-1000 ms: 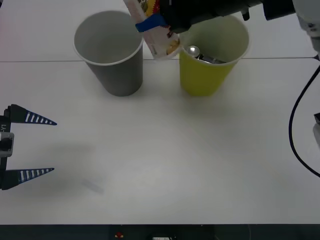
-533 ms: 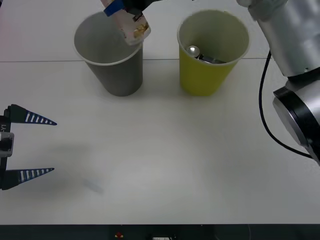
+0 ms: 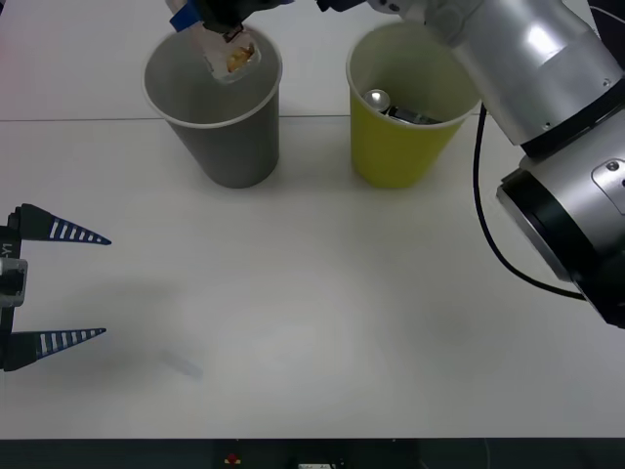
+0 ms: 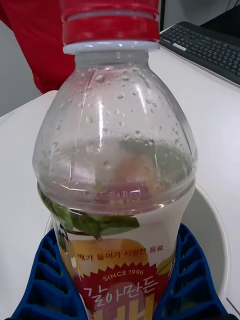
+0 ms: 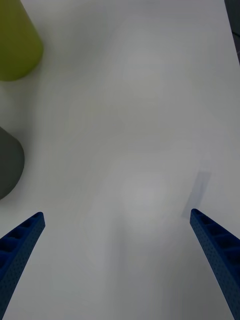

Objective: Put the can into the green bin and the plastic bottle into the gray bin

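- Stretching across the whole scene is the white table (image 3: 322, 322), with both bins standing upright side by side at its far edge, a gap between them.
- Reaching in from the right comes the big silver right arm (image 3: 532, 59), crossing above the green bin toward the gray one.
- The gray bin (image 3: 229, 147) sits on the robot's left of the pair, wide mouth up; in the right wrist view its whitish rim (image 4: 220, 240) curves directly beneath the bottle.
- The green bin (image 3: 400, 147) stands to its right, and there is the can (image 3: 379, 99) inside it, shiny silver end showing against the inner wall, dark body lying down in the bin.
- The left gripper (image 3: 59, 283) is parked at the near left of the table, blue ribbed fingers (image 5: 22, 240) spread wide with nothing between them, only bare tabletop ahead of it.
- The right gripper (image 3: 205, 15) is poised over the gray bin's mouth, blue fingers (image 4: 45, 280) clamped on either side of the bottle's label.
- And the plastic bottle (image 4: 117, 165) itself: tilted, its base dipping just inside the gray bin's rim in the front view, red cap up by the gripper, droplets on the clear shoulder, label with fruit and leaf marks gripped between the pads.
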Robot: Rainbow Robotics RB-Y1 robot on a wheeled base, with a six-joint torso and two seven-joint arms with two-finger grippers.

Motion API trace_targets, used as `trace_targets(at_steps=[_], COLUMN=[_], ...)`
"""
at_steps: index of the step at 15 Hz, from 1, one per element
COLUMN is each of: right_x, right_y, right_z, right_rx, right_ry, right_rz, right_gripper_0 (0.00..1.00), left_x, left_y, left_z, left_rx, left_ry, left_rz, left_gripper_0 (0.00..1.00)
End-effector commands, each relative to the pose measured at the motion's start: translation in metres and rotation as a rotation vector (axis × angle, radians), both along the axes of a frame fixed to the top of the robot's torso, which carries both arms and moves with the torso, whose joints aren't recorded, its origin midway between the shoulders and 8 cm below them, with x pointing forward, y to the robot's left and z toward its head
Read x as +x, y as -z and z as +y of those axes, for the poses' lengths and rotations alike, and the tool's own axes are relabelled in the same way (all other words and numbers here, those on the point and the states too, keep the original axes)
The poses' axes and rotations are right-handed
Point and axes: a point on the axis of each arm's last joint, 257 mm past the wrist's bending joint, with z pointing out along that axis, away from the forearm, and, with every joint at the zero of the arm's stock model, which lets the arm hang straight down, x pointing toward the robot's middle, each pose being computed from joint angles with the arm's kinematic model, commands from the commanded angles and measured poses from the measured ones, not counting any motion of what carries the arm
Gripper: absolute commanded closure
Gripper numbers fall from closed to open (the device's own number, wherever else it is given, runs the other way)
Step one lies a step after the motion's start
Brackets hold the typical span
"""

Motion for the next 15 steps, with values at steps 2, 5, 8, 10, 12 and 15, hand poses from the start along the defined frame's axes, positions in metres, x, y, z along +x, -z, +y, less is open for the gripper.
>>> trace_targets(at_steps=[2,5,8,10,12,15], right_x=[0.001,0.002,0.002,0.000,-0.010,-0.026], right_y=[-0.004,-0.010,-0.011,-0.009,-0.012,-0.007], right_z=[0.002,0.005,0.004,-0.005,-0.020,-0.046], right_rx=[-0.002,0.010,0.017,-0.004,-0.010,-0.021], right_ry=[-0.016,-0.025,-0.027,-0.033,-0.053,-0.076], right_rz=[-0.030,-0.057,-0.053,-0.040,-0.029,-0.053], right_gripper_0=[0.09,0.00,0.00,0.00,0.00,0.00], left_x=[0.000,0.000,0.000,0.000,0.000,0.000], left_y=[0.000,0.000,0.000,0.000,0.000,0.000], left_z=[0.000,0.000,0.000,0.000,0.000,0.000], left_rx=[0.000,0.000,0.000,0.000,0.000,0.000], left_ry=[0.000,0.000,0.000,0.000,0.000,0.000], left_rz=[0.000,0.000,0.000,0.000,0.000,0.000], left_gripper_0=[0.00,0.00,0.00,0.00,0.00,0.00])
